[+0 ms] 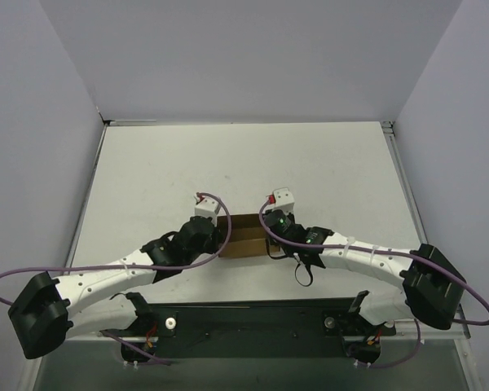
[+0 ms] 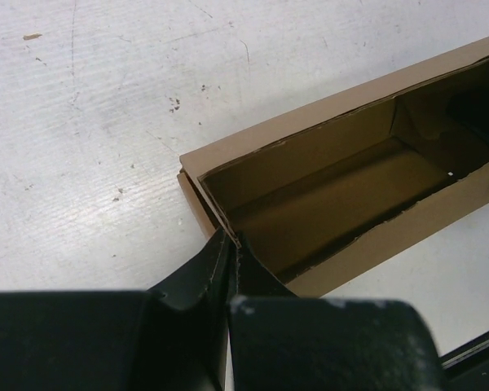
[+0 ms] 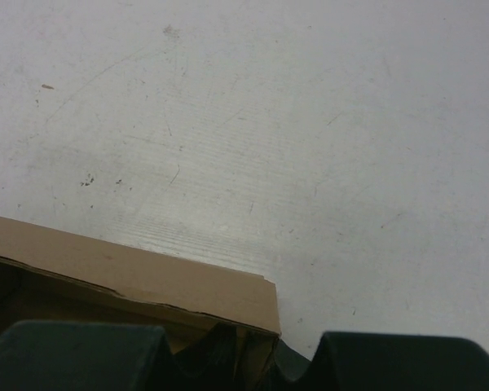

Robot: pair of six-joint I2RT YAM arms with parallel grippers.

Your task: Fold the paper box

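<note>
Left gripper (image 2: 231, 254) pinched narrow on the left end wall of the paper box (image 2: 342, 191), right gripper (image 3: 257, 354) apparently the same on the right end.
Open-topped box lying near the middle of the tabletop (image 1: 163, 163), slightly toward the near edge, long axis left to right, one short end at each gripper, both arms equally near. No brand, label or writing readable.

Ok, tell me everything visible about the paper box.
The paper box is plain brown cardboard, folded into a long, shallow, open-topped tray. It lies flat on the white table between the two arms. The left gripper pinches one end wall; the right gripper grips the opposite end.
</note>
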